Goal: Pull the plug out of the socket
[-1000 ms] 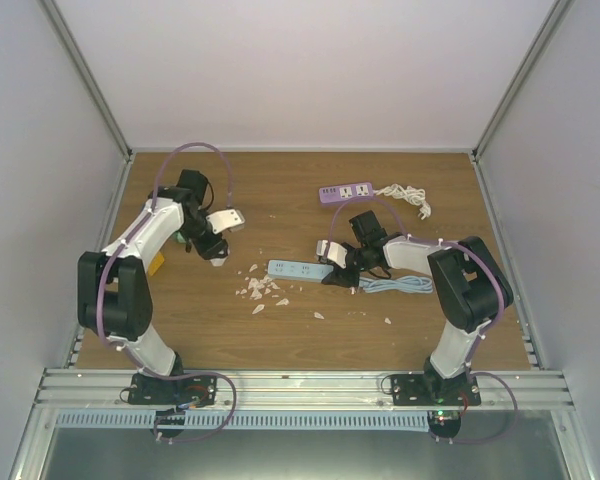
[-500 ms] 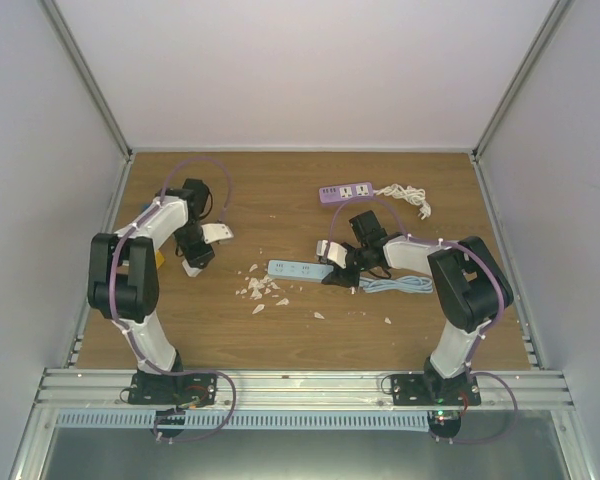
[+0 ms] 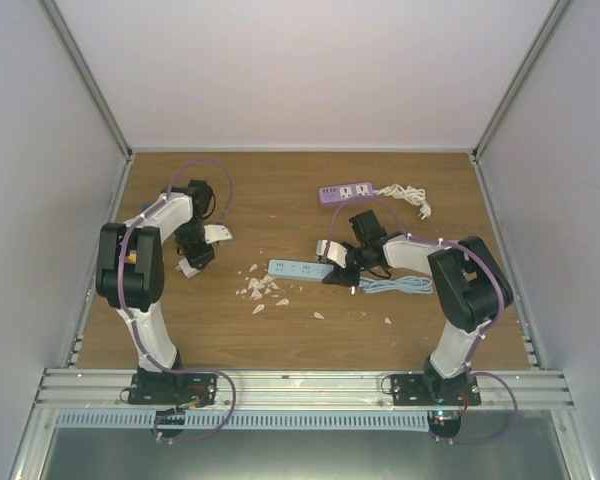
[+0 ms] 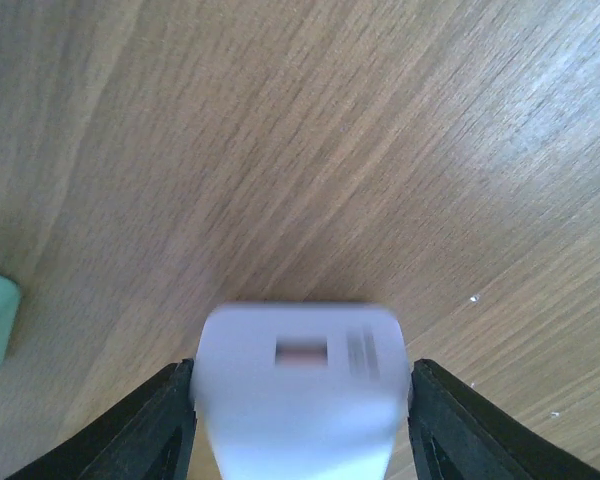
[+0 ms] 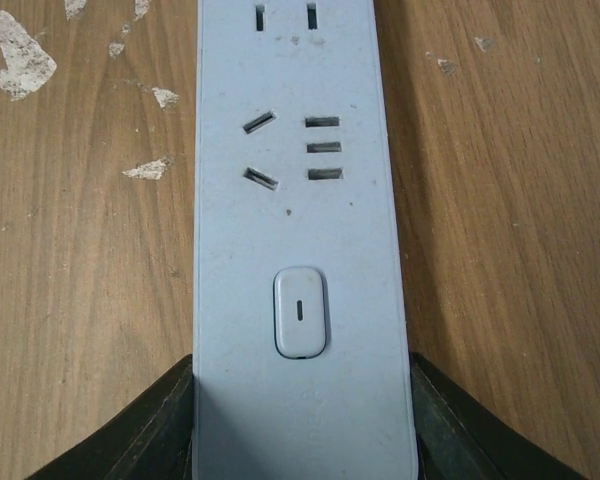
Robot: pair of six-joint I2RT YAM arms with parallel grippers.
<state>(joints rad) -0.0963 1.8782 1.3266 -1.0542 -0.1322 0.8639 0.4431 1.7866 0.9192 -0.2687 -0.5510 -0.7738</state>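
A white plug (image 4: 300, 390), blurred, fills the gap between my left gripper's (image 4: 300, 425) black fingers just above the bare wood. In the top view that left gripper (image 3: 192, 262) hangs at the table's left side, far from the socket, with the plug (image 3: 186, 268) showing as a white block at its tip. The socket is a pale blue power strip (image 5: 298, 200) lying flat at mid-table, its slots empty. My right gripper (image 5: 300, 400) is shut across its switch end, fingers (image 5: 170, 410) pressed to both long sides. In the top view the strip (image 3: 295, 269) extends left from the right gripper (image 3: 332, 266).
A purple power strip (image 3: 345, 192) with a white cord (image 3: 408, 197) lies at the back right. A pale blue cable (image 3: 395, 285) is bundled beside the right arm. White scraps (image 3: 260, 290) litter the wood near the strip. A yellow object (image 3: 130, 258) sits behind the left arm.
The left arm has folded back to the left and toward the near side, carrying the white plug farther from the strip. The right arm and strip have not moved.
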